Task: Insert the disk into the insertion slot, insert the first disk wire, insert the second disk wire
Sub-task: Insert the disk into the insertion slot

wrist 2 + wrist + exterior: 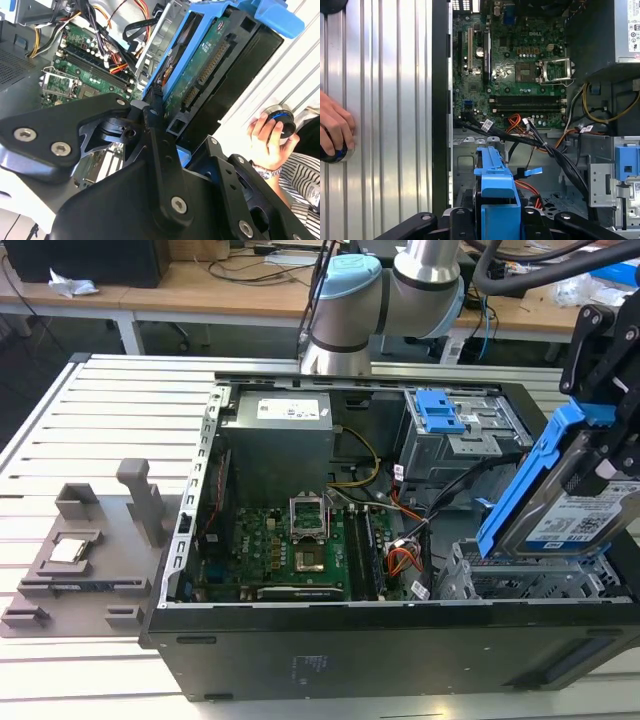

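Gripper (608, 430): black two-finger linkage on the arm, closed on the disk (570, 510) and clamping it by its blue carrier frame (525, 480).

Disk: held aloft and tilted at the exterior view's right. Its white label faces the camera and its lower end sits just over the insertion slot (520, 580). Whether the two touch cannot be told.

Insertion slot: grey perforated cage in the near corner of the open computer case (300, 660), beside orange and black cables (400, 560).

Exterior view, further items:
- drive bay with blue latch (450, 420), behind the cage
- power supply (275, 435)
- motherboard (290, 550)
- grey fixture (90, 560) on the slatted table (60, 440), at the exterior view's left

Second wrist view: shows the disk's underside, a green circuit board with connector row (200, 75). The gripper (175, 131) presses on the frame edges. A person's hand (265, 142) rests on a round dark knob (279, 122) beyond the case.

First wrist view: looks edge-on along the blue carrier frame (497, 195), with the gripper (497, 216) to either side of it. The motherboard (515, 75) lies beyond, and the hand (335, 127) is on the slatted table (385, 100).
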`<state>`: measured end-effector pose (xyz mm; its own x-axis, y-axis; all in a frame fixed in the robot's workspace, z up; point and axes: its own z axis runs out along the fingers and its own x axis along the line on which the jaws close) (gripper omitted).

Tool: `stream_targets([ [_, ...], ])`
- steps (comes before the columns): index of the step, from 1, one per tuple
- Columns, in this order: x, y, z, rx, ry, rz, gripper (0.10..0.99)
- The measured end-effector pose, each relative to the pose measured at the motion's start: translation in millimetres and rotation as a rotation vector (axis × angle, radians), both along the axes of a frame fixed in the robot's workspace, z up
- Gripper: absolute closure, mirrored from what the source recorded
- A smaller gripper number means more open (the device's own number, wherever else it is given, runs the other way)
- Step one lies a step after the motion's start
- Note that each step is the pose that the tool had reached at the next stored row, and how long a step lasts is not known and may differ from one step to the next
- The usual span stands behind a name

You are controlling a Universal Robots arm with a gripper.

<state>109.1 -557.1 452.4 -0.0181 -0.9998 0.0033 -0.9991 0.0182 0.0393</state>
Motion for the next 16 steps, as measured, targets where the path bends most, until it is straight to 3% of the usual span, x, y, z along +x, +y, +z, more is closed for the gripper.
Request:
stream_targets([
  [16, 0.1, 0.0, -6.6, 0.000, 0.0000, 0.000, 0.725],
])
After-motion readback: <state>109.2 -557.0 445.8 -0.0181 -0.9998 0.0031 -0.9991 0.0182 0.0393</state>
